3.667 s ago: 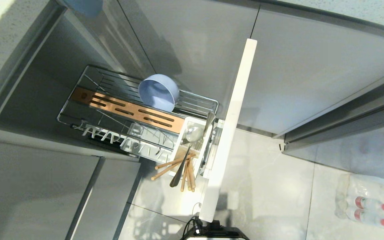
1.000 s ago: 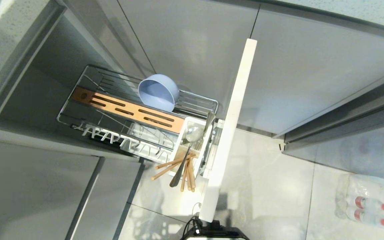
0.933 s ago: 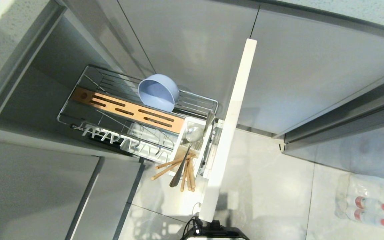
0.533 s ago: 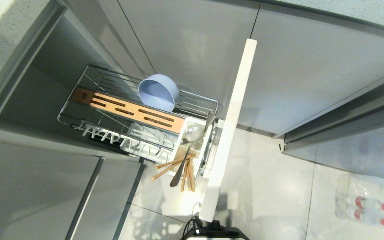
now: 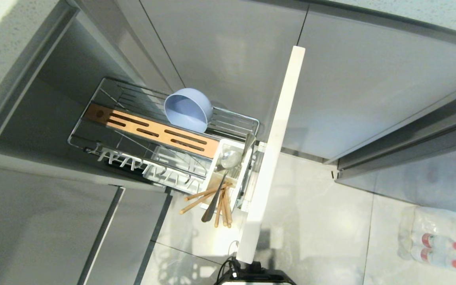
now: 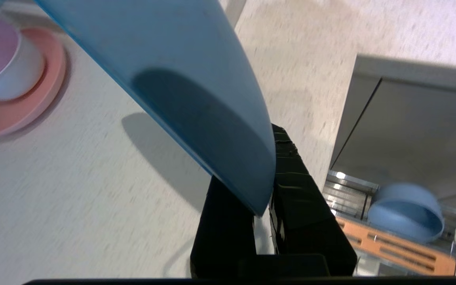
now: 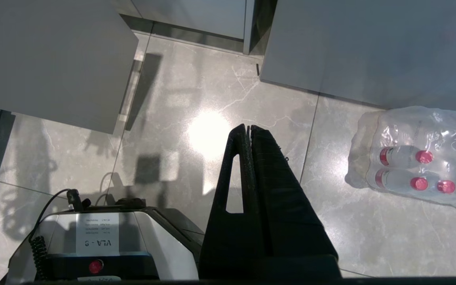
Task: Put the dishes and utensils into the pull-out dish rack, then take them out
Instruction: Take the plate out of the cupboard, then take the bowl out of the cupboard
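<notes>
The left gripper (image 6: 265, 206) is clamped on the rim of the wide, shallow matte light-blue round plate (image 6: 180, 79), one black finger on each face. The plate extends away from the jaws and stands tilted on edge rather than flat, over the speckled pale countertop (image 6: 73, 190). Its broad faces are roughly parallel to the finger pads; a round plate has no long axis, so orientation is given by the plane of the disc only.

Handling, as judged: the plate is rigid, probably light to moderate in weight, matte but smooth, and breakable if dropped or knocked on wire. A rim pinch is the only practical hold; with most of the disc beyond the fingers, it could pivot in the grip during fast swings.

Beyond the jaws, past the countertop edge and lower down, the pull-out dish rack of chrome wire (image 5: 133, 99) stands drawn out. The deep matte grey-blue round bowl (image 5: 188, 109) lies on its side in it, mouth facing sideways, beside the slotted brown wooden bar (image 5: 152, 132). The light-brown wooden chopsticks (image 5: 212, 198) and the long slim metal spoon (image 5: 228, 162) lean in the white plastic utensil caddy (image 5: 244, 174).

The right gripper (image 7: 248, 132) is parked over the floor, fingers pressed together, holding nothing.
</notes>
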